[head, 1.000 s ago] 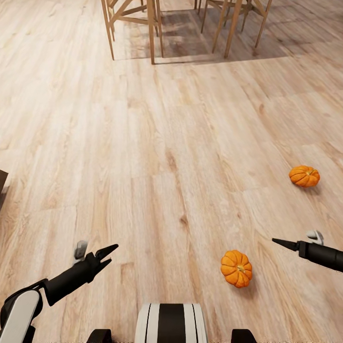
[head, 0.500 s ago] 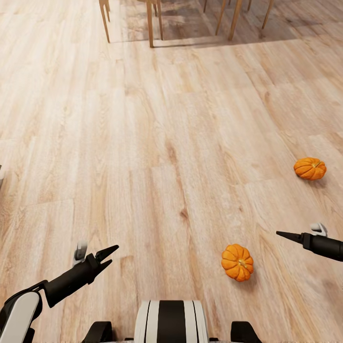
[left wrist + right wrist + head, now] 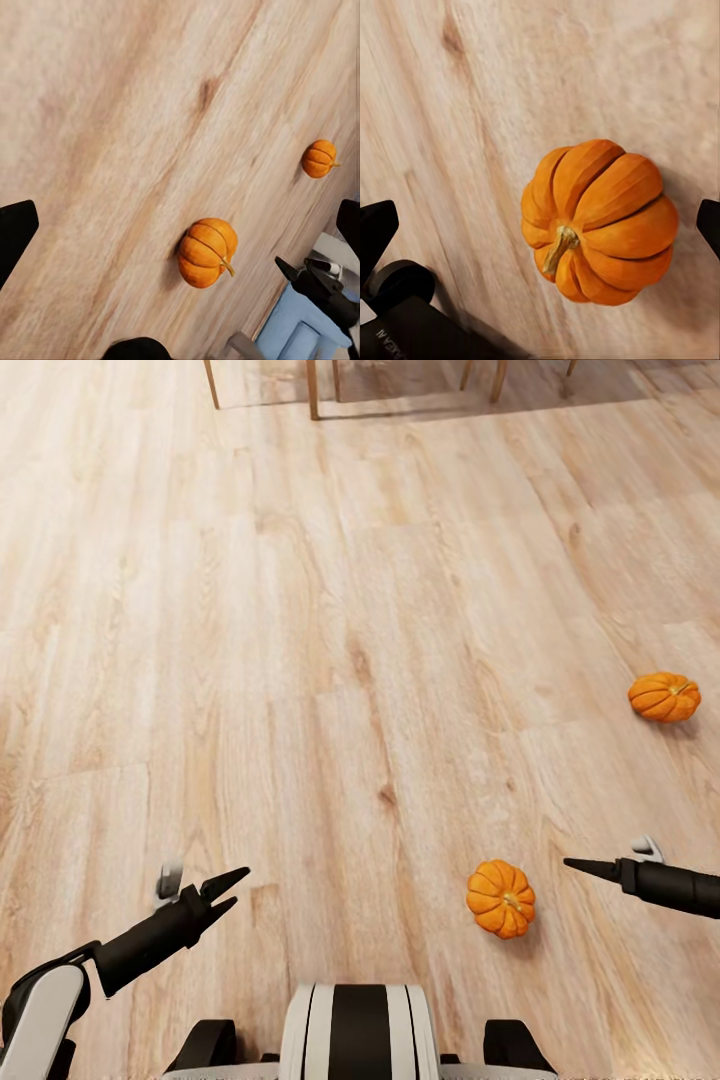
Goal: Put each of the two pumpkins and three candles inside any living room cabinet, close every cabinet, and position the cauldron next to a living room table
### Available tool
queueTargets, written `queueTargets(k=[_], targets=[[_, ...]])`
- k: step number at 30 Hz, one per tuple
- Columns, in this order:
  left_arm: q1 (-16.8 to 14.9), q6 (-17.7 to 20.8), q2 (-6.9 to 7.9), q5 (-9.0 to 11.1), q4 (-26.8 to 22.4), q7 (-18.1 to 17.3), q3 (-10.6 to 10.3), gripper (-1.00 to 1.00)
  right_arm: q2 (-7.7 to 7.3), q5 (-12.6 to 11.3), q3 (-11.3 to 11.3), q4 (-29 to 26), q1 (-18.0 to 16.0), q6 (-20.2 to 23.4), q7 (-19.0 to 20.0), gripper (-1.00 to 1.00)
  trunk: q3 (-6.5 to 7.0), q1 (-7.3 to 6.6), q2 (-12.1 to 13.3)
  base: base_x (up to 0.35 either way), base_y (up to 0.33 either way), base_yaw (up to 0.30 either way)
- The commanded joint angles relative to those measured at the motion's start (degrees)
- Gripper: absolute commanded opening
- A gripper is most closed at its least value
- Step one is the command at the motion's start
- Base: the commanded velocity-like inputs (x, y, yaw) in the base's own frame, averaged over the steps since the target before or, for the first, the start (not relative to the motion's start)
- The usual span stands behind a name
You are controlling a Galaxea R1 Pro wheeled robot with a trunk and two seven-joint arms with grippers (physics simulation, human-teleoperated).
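Two orange ribbed pumpkins lie on the wooden floor. The near pumpkin [image 3: 500, 898] is just ahead of my base, right of centre, and the far pumpkin [image 3: 664, 696] lies near the right edge. My right gripper [image 3: 580, 866] hovers open just right of the near pumpkin; in the right wrist view that pumpkin [image 3: 600, 221] sits between the spread fingertips [image 3: 375, 232], below them. My left gripper [image 3: 230, 891] is open and holds nothing, low at the left. The left wrist view takes in both the near pumpkin [image 3: 206, 251] and the far one [image 3: 320, 158]. Cabinet, candles and cauldron are out of view.
Wooden furniture legs [image 3: 313, 390] stand at the far edge of the floor. My striped base [image 3: 360, 1030] fills the bottom centre. Light plank floor [image 3: 330, 660] stretches wide in between.
The whole view has shifted, so the furniture legs have slid toward the top edge: the camera moved. Both pumpkins lie as before. Both grippers remain open.
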Motion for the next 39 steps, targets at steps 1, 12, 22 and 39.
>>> queueTargets(k=[1,12,22,39], targets=[[-0.8,0.5,-0.02,-0.5,0.0,-0.5,0.1,1.00,0.05,-0.1,0.3,0.0,0.0,0.3,0.1,1.00,-0.26,0.01,0.0,0.000,0.000,0.000],[-12.8,1.3,-0.01,-0.7,0.9,0.3,0.1,1.00,1.15,0.4,1.7,0.1,-1.5,0.3,-2.0,1.00,-2.69,0.30,-0.2,0.000,0.000,0.000],[-28.8,1.3,-1.28,0.1,8.2,10.1,-4.5,1.00,3.13,1.0,1.7,0.0,-1.9,0.1,-6.0,1.00,-4.91,0.56,-0.3,0.000,0.000,0.000],[-28.6,1.3,-1.54,27.7,0.0,20.2,-16.2,1.00,3.19,0.9,1.3,-0.8,-1.9,-0.2,-6.2,1.00,-5.83,0.89,-0.5,0.000,0.000,0.000]])
